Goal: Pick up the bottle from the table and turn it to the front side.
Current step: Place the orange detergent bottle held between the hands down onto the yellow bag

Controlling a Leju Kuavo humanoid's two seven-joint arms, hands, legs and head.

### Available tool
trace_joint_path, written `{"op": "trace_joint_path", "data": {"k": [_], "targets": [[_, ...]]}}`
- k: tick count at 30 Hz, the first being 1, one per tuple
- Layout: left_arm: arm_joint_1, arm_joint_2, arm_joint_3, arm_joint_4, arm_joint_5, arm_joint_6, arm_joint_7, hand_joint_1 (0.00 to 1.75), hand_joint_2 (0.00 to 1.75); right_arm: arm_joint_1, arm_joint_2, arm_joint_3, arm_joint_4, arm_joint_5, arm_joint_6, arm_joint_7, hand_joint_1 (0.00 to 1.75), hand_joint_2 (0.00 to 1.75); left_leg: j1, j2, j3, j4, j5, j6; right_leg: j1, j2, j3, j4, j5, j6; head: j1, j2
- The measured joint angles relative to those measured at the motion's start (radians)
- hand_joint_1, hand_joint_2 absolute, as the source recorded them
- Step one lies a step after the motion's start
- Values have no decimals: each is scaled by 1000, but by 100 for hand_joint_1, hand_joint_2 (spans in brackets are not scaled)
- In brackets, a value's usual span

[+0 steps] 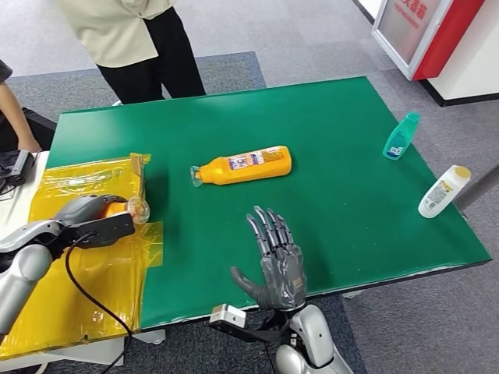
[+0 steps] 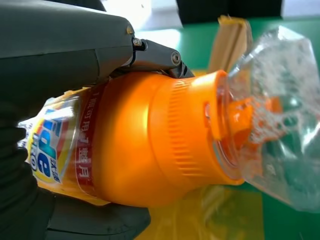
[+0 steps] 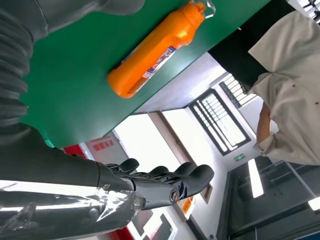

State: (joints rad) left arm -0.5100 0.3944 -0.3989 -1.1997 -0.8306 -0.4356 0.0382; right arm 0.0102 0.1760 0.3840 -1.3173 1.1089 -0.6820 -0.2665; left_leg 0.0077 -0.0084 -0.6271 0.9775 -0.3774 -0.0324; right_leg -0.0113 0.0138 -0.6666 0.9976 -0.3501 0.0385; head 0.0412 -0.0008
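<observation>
Head view. Two orange bottles are seen. One orange bottle (image 1: pixel 243 165) lies flat near the middle of the green table (image 1: pixel 353 195), its long axis running across the table, clear cap toward the robot's left, base toward the right. It is touched by neither hand. A second orange bottle (image 1: pixel 121 207) is gripped in the left hand (image 1: pixel 94 218) over the yellow sheet (image 1: pixel 88 288) at the table's left end; its clear cap pokes out past the fingers, and the body is largely covered by the hand. The right hand (image 1: pixel 277 261) is held near the table's near edge with fingers spread and nothing in it. The lying bottle is placed ahead of this hand and slightly to its left, well apart; of the two hands, the right is judged the nearer and the only free one. A teal bottle (image 1: pixel 401 136) and a white bottle (image 1: pixel 444 191) stand at the far right. A person (image 1: pixel 135 39) stands behind the table.

Left wrist view. The left hand (image 2: pixel 56 50) is clamped round the labelled body of the held bottle (image 2: pixel 151 145); neck and clear cap (image 2: pixel 279 110) project free beyond the fingers. Which face of the label is turned forward cannot be told.

Right wrist view. Fingers of the right hand (image 3: pixel 166 182) are extended, apart, holding nothing. The lying bottle (image 3: pixel 158 50) is seen beyond them on the green surface, not touched. Any approach would be made across its long axis.
</observation>
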Motion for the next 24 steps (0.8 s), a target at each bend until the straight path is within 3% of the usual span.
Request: {"op": "trace_joint_path", "data": {"k": [6, 11, 16, 24], "targets": [[-53, 155, -96, 10, 291, -117, -20, 175, 175, -10, 0, 6, 32, -15, -3, -36, 0, 175, 1, 1, 0, 0, 0, -1, 1, 1, -1, 0, 0, -1, 0, 0], [-74, 264, -163, 0, 408, -131, 15, 175, 175, -12, 0, 6, 47, -16, -3, -43, 0, 175, 1, 1, -1, 0, 0, -1, 2, 1, -1, 0, -1, -2, 0, 0], [-79, 297, -206, 0, 405, -90, 28, 175, 175, -15, 0, 16, 57, -16, -3, -41, 0, 175, 1, 1, -1, 0, -1, -1, 2, 1, -1, 0, -1, -2, 0, 0], [-79, 286, -255, 18, 371, -6, 0, 171, 175, -21, 0, 33, 73, -18, -3, -35, 0, 175, 1, 1, -1, 0, -1, -1, 2, 1, -1, 0, -1, -2, 0, 0]]}}
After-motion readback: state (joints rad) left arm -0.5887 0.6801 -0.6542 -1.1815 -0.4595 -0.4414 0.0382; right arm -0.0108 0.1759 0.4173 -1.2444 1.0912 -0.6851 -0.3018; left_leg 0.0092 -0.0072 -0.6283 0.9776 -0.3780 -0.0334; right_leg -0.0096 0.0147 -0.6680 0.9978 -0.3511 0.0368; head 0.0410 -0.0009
